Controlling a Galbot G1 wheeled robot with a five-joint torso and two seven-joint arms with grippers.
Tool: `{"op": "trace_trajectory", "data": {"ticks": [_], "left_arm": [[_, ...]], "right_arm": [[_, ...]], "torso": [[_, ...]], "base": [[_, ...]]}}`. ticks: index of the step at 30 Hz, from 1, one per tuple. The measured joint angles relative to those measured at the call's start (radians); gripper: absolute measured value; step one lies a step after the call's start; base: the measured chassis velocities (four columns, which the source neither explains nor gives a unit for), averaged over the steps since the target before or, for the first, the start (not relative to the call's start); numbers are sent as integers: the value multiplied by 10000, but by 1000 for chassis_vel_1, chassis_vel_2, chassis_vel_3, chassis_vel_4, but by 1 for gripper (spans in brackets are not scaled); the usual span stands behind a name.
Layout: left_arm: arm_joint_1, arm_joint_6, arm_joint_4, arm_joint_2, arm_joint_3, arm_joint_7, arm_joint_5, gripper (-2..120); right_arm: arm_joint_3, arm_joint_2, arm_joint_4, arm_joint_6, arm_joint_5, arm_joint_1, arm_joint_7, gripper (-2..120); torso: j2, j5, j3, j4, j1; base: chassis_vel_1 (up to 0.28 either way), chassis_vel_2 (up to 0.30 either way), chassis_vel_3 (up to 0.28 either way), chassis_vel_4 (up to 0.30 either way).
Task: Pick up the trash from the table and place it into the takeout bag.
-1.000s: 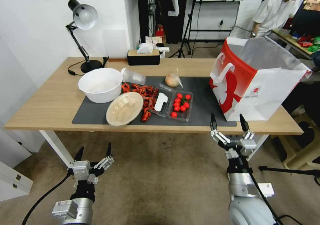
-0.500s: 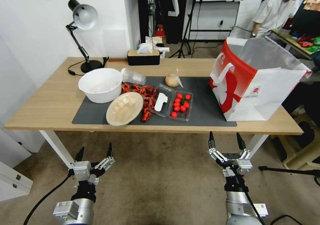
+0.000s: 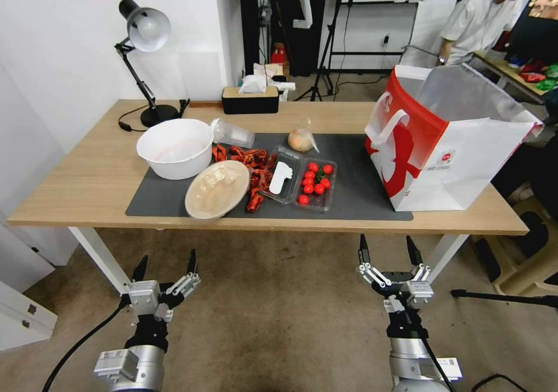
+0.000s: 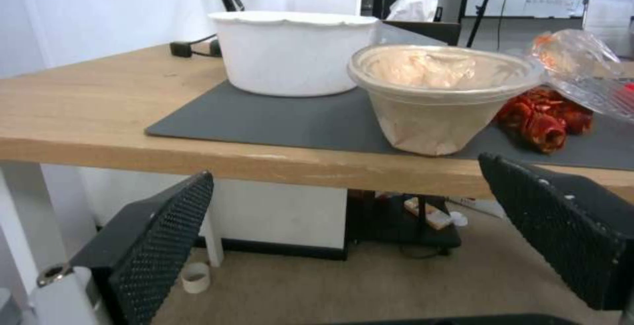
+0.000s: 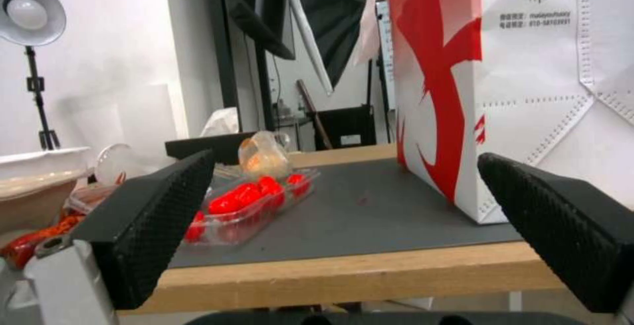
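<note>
Both grippers hang in front of the table [image 3: 70,200], at about the height of its top. The left gripper [image 3: 164,271] has its fingers spread wide and holds nothing. The right gripper [image 3: 388,251] is spread wide too, and holds nothing.

The trash sits on the dark mat [image 3: 349,200] on top of the table. There is a big white bowl [image 3: 174,146], and a beige bowl with a clear lid [image 3: 217,188] touching it in front. A clear plastic cup [image 3: 231,132] lies on its side behind them. Red wrappers or food scraps [image 3: 256,165], hard to tell which, are piled between the bowls and a clear tray of little red tomatoes [image 3: 315,181]. A small clear bag with an orange lump [image 3: 301,139] sits behind the tray. The takeout bag [image 3: 453,153] stands open at the right end of the table.

The lidded bowl looks light but slippery and bendy, so it may be best to pinch its rim gently. The little bag is soft; its knotted top looks good to grab.
</note>
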Motion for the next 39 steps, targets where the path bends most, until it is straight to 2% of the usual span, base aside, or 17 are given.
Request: {"op": "trace_trajectory", "data": {"ticks": [5, 9, 12, 13, 15, 16, 17, 20, 21, 24, 25, 28, 29, 31, 35, 37, 39], "left_arm": [[-16, -6, 20, 2, -4, 0, -14, 100], [-44, -7, 25, -38, 17, 0, 3, 100], [-39, -15, 68, -45, -11, 0, 11, 100], [-39, -15, 68, -45, -11, 0, 11, 100], [-39, -35, 71, -46, 2, 0, 15, 100], [-37, -40, 70, -59, 31, -5, 16, 100], [-37, -40, 70, -59, 31, -5, 16, 100], [5, -69, 61, -105, 87, -14, 34, 100], [5, -69, 61, -105, 87, -14, 34, 100], [75, -121, 24, -115, 7, -21, 35, 100], [75, -121, 24, -115, 7, -21, 35, 100], [97, -147, -27, -114, -114, -25, 13, 100], [97, -147, -27, -114, -114, -25, 13, 100], [144, -216, -52, -139, -188, -23, -10, 100], [207, -269, -100, -165, -267, -14, -30, 100], [248, -310, -154, -170, -349, 17, -51, 100], [259, -316, -175, -176, -370, 22, -55, 100]], "right_arm": [[-88, -31, 46, -45, 8, 9, -44, 100], [-256, -218, 130, -470, 58, 403, -279, 100], [-602, -493, 181, -1441, 268, 1396, -581, 100], [-602, -493, 181, -1441, 268, 1396, -581, 100], [-967, -703, 215, -2268, 515, 2489, -604, 100], [-1222, -782, 217, -2635, 662, 2959, -546, 100], [-1222, -782, 217, -2635, 662, 2959, -546, 100], [-1951, -981, 418, -4054, 1378, 4717, 6, 100], [-1951, -981, 418, -4054, 1378, 4717, 6, 100], [-2549, -1131, 164, -5387, 2096, 6569, 478, 100], [-2549, -1131, 164, -5387, 2096, 6569, 478, 100], [-3363, -1160, -641, -6648, 2599, 8259, 1247, 100], [-3363, -1160, -641, -6648, 2599, 8259, 1247, 100], [-4092, -1021, -1356, -7589, 3022, 9469, 2046, 100], [-4665, -756, -2089, -8260, 3451, 10695, 2615, 100], [-5140, -290, -3182, -8803, 3940, 11925, 3148, 100], [-5250, -140, -3531, -8912, 4063, 12248, 3263, 100]], "torso": [[0, 1, 0, -1, 0], [0, 0, 1, -2, 0], [-1, 0, 1, -3, 0], [-1, 0, 1, -3, 0], [0, 0, 1, 5, 1], [-1, -2, 2, 0, 1], [-1, -2, 2, 0, 1], [-1, -3, 2, 5, 1], [-1, -3, 2, 5, 1], [-1, -3, 2, 1, 1], [-1, -3, 2, 1, 1], [-1, -1, 2, 0, 2], [-1, -1, 2, 0, 2], [-2, 3, 3, -3, 1], [-1, -7, 2, 1, 2], [-2, 2, 2, 2, 2], [-2, -1, 3, 2, 2]], "base": [[0, 0, 0, 0], [0, 0, 0, 0], [0, 0, 0, 0], [0, 0, 0, 0], [0, 0, 0, 0], [0, 0, 0, 0], [0, 0, 0, 0], [0, 0, 0, 0], [0, 0, 0, 0], [0, 0, 0, 0], [0, 0, 0, 0], [0, 0, 0, 0], [0, 0, 0, 0], [0, 0, 0, 0], [0, 0, 0, 0], [0, 0, 0, 0], [0, 0, 0, 0]]}}
